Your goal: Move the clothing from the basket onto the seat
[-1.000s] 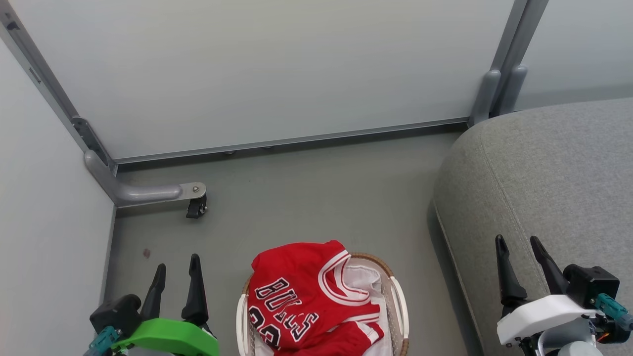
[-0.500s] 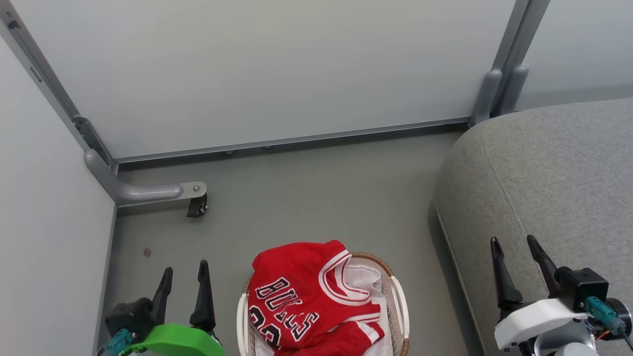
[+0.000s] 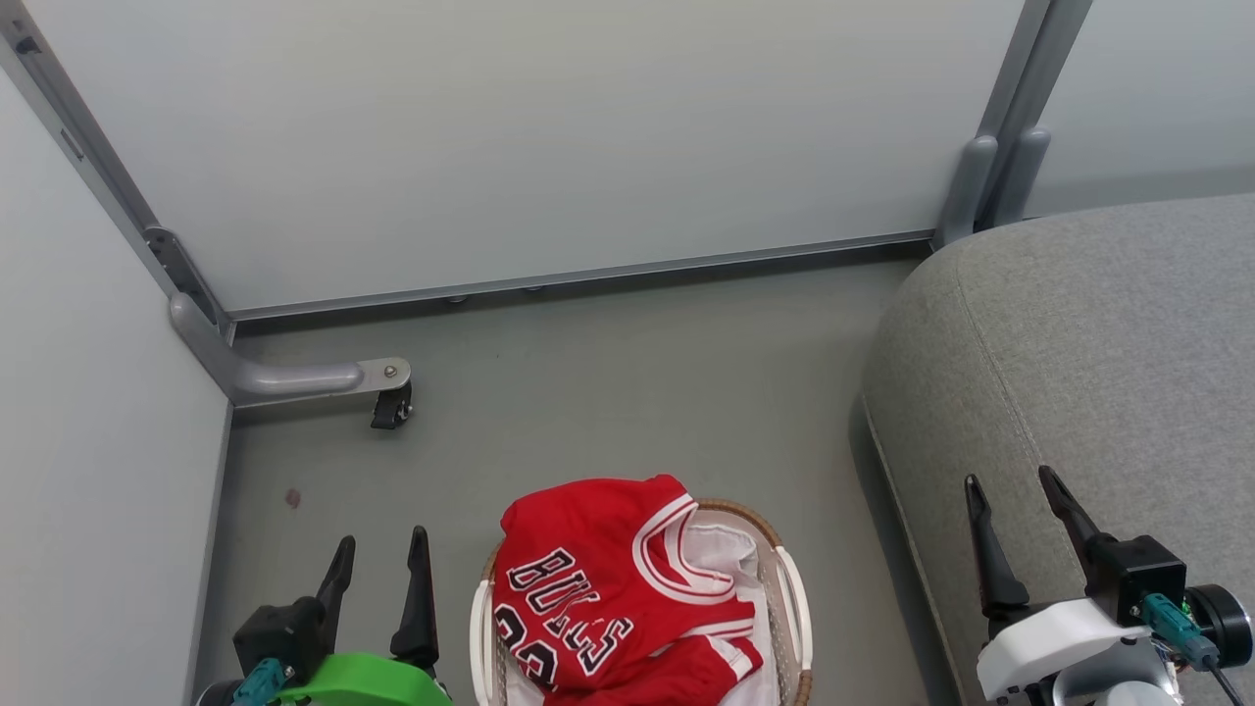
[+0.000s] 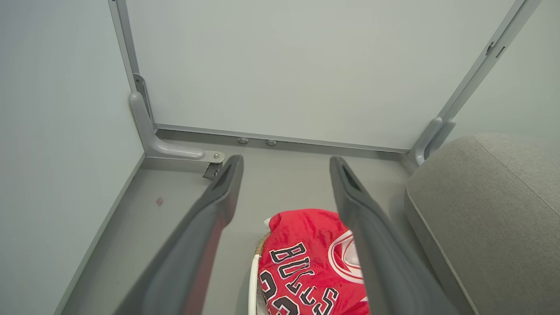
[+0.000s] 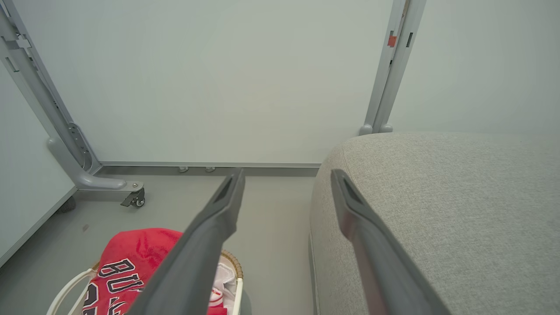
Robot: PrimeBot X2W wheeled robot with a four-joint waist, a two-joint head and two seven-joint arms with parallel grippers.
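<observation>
While left gripper [image 3: 383, 536] slid nearer basket [image 3: 792, 598], it and right gripper [image 3: 1008, 478] gape empty; jersey [image 3: 588, 579] unlifted, pick likely next.

Red BULLS clothing [image 3: 608, 588] crumpled in white woven-rimmed basket [image 3: 801, 608], grey seat [image 3: 1079, 373] just beside

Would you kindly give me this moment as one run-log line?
left gripper: open, empty | right gripper: open, empty | clothing: in basket | seat: right of basket
</observation>
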